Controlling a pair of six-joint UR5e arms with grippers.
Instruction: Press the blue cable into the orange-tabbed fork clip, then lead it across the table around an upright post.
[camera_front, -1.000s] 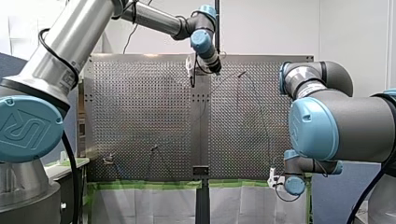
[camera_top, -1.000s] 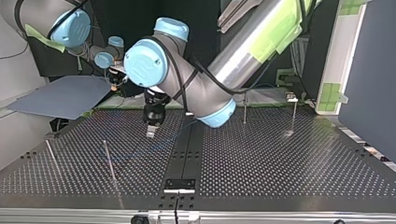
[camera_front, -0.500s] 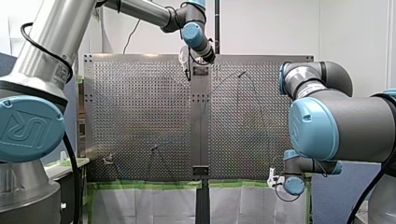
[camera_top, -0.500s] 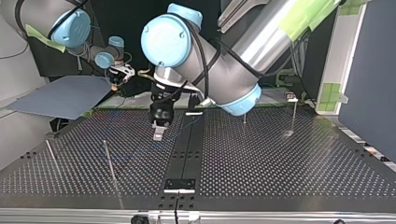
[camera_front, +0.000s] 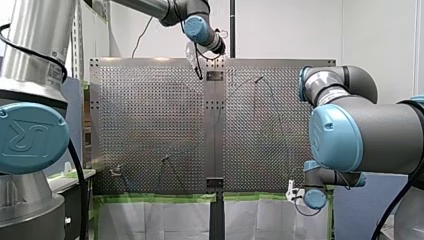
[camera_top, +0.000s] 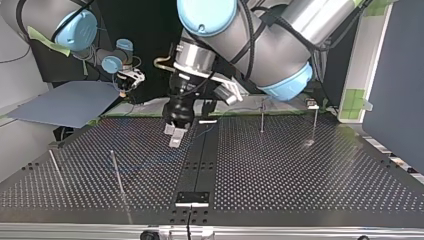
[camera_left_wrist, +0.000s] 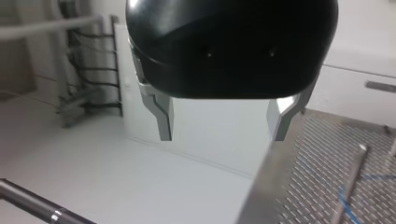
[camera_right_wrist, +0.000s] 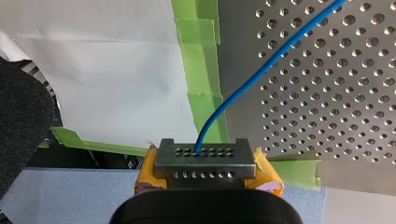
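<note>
Blue cable (camera_right_wrist: 261, 70) running out of a holed metal block between yellow pads of my right gripper (camera_right_wrist: 204, 161), just off perforated table (camera_right_wrist: 327, 121) edge; cable trails across table. My left gripper (camera_left_wrist: 223, 133): jaws apart, near the table's edge.

The one mark that reads is a raised logo on the big round blue cap (camera_front: 31, 138) of my left arm (camera_front: 36, 45), at the front view's left edge: a tilted, squared emblem in the cap's own colour, its strokes forming the letters U and R. A small dark plate (camera_front: 215, 76) on the table's (camera_front: 150, 115) middle strip, near its far edge, is too small to read.
</note>
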